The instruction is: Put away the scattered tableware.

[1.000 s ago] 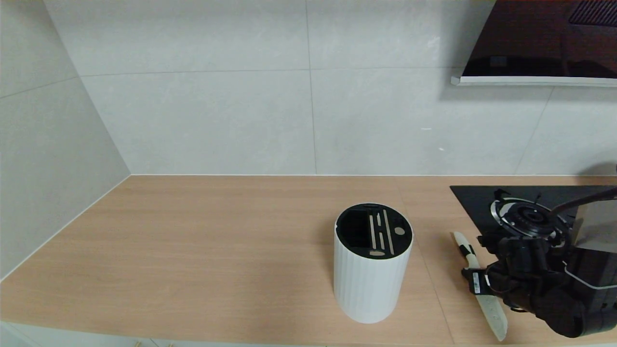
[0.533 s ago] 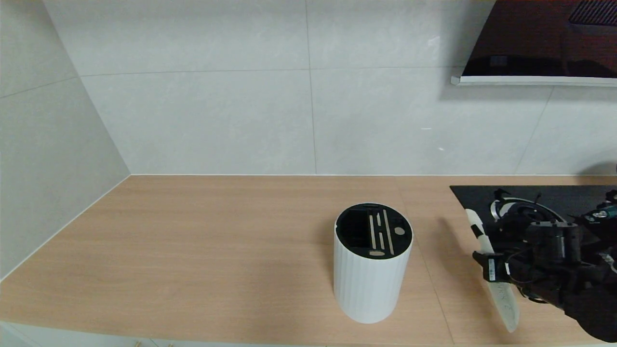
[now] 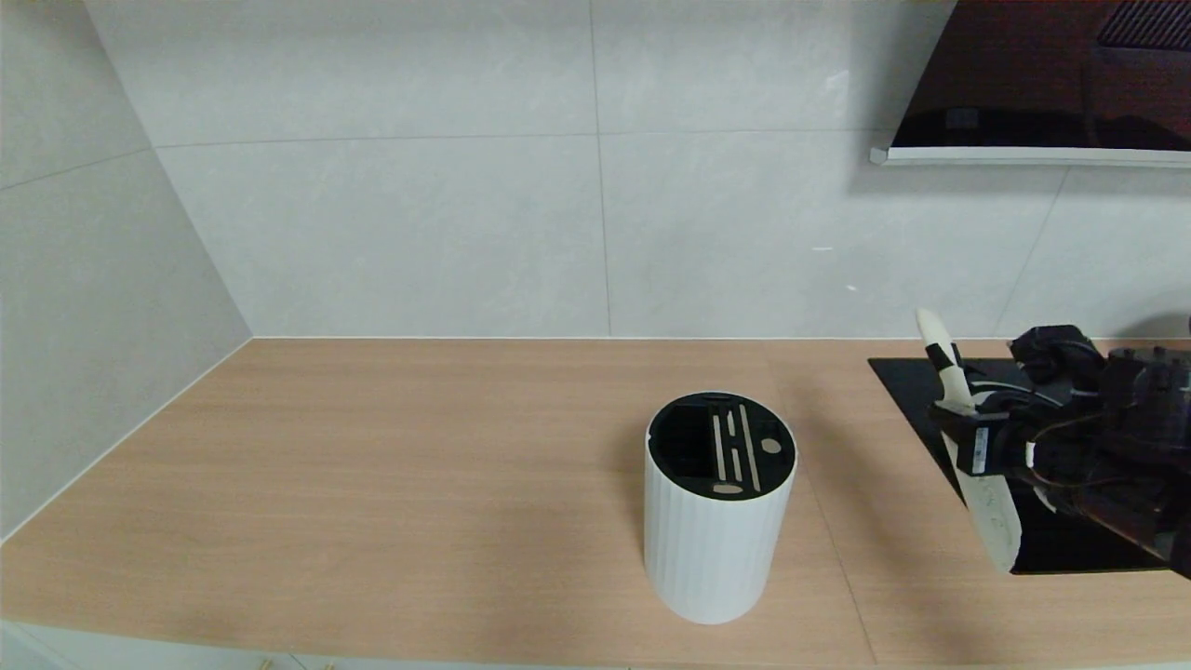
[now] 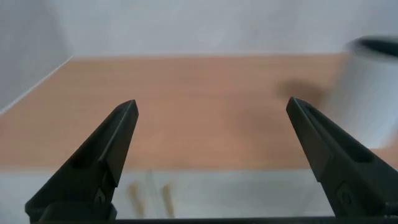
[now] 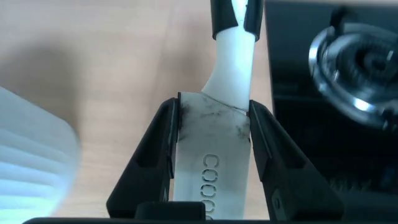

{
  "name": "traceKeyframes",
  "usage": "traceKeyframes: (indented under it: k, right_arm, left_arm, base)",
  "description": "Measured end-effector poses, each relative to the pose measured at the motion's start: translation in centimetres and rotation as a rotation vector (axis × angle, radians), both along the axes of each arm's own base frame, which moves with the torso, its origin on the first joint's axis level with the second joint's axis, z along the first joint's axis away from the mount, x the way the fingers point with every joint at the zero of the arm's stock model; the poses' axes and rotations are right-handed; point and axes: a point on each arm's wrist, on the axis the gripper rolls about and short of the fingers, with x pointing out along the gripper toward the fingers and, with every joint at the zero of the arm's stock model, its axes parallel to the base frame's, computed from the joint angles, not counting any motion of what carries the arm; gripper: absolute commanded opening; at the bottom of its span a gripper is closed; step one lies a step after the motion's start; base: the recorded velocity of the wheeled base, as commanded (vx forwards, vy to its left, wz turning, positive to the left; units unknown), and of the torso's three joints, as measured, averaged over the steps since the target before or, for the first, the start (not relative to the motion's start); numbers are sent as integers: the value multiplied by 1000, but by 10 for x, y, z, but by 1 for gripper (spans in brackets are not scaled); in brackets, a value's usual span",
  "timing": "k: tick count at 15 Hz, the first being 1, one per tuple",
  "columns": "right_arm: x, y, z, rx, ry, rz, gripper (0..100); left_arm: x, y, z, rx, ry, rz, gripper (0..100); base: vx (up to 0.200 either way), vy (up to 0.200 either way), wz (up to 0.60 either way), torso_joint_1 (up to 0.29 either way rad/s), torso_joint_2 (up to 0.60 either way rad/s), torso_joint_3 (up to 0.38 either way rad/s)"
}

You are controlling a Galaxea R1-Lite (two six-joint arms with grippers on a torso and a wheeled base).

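Right gripper (image 3: 977, 448) clamped on the knife (image 3: 997, 515), its two fingers (image 5: 163, 146) pressed on the two narrow edges of the marbled white blade, just below where the handle starts. Knife off the surface, tilted: white handle with a black band points up toward the wall (image 3: 419, 223), blade tip down toward the front. It hangs at the right end of the countertop (image 3: 419, 447), over the left edge of the black cooktop (image 3: 907, 380), burner (image 5: 357, 62) just beside it. Left gripper (image 4: 211, 124) spread wide, nothing between its fingers, low by the countertop's front edge. Knife holder (image 3: 715, 530), white ribbed cylinder with black slotted top, upright near the front edge, right of middle, well apart from the knife. Range hood (image 3: 1042, 84) above the cooktop.
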Motion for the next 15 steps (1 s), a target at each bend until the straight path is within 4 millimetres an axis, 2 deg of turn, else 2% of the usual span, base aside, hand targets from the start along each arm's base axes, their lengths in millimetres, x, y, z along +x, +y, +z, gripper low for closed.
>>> traceKeyframes:
  k: [3, 6, 8, 10, 12, 14, 15]
  right_arm:
    - [4, 20, 46, 15, -74, 74, 0]
    - [1, 49, 74, 39, -157, 178, 0]
    - [-3, 66, 82, 51, -183, 241, 0]
    - [-10, 87, 87, 58, -183, 311, 0]
    - [-20, 106, 88, 60, -173, 379, 0]
    - [-33, 124, 92, 64, -179, 427, 0]
    - [-39, 133, 91, 57, -167, 441, 0]
  left_arm:
    - [12, -2, 37, 5, 79, -104, 100]
    - [48, -4, 78, -2, 199, -175, 100]
    - [83, -5, 105, -29, 250, -213, 100]
    - [124, -12, 132, -134, 239, -287, 100]
    - [163, -28, 162, -375, 165, -421, 100]
    - [197, -51, 171, -487, 137, -558, 100]
    - [211, -65, 170, -514, 147, -619, 100]
  base:
    - [0, 0, 0, 0, 0, 0]
    - [0, 0, 0, 0, 0, 0]
    - [0, 0, 0, 0, 0, 0]
    - [0, 0, 0, 0, 0, 0]
    - [0, 0, 0, 0, 0, 0]
    - [0, 0, 0, 0, 0, 0]
    - [0, 0, 0, 0, 0, 0]
